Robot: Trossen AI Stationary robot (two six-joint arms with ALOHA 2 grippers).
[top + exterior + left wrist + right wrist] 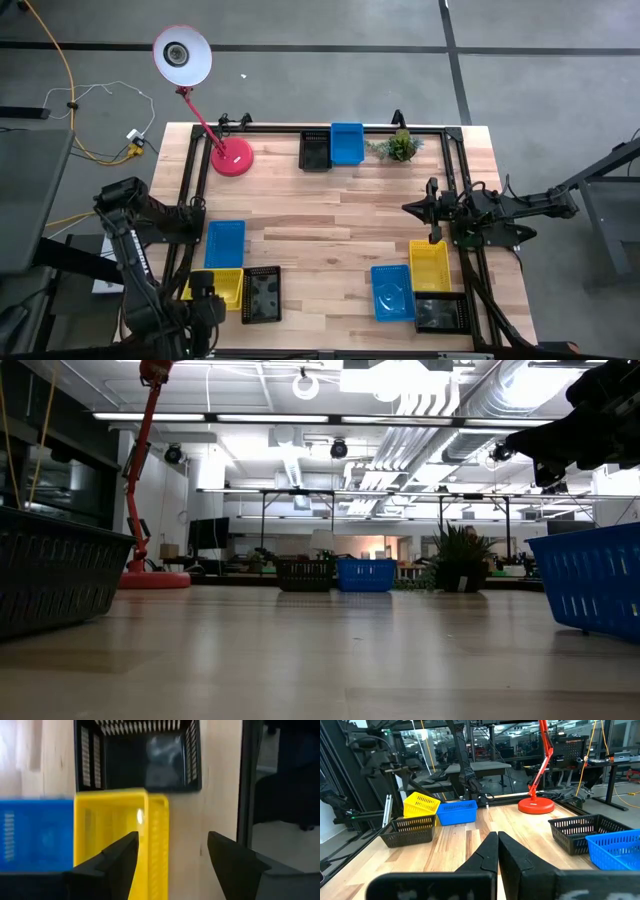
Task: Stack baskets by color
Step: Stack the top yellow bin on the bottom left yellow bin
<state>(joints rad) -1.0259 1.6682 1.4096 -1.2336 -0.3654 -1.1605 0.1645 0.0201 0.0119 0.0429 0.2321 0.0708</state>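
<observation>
My left gripper (172, 847) hangs open above a yellow basket (115, 835) at the table's near left, one finger over the basket and the other over bare wood beside it. That basket (227, 288) lies between a blue basket (224, 243) and a black basket (262, 296), and looks tilted in the right wrist view (421, 803). A second group of yellow (430, 265), blue (392, 292) and black (440, 313) baskets sits at the near right. My right gripper (497, 842) is shut and level, hovering over the table's right side (412, 208).
A black basket (315, 151) and a blue basket (347, 143) stand side by side at the far edge, with a small green plant (400, 147) to their right. A pink lamp's base (232, 158) stands at the far left. Bare wood lies in the table's middle.
</observation>
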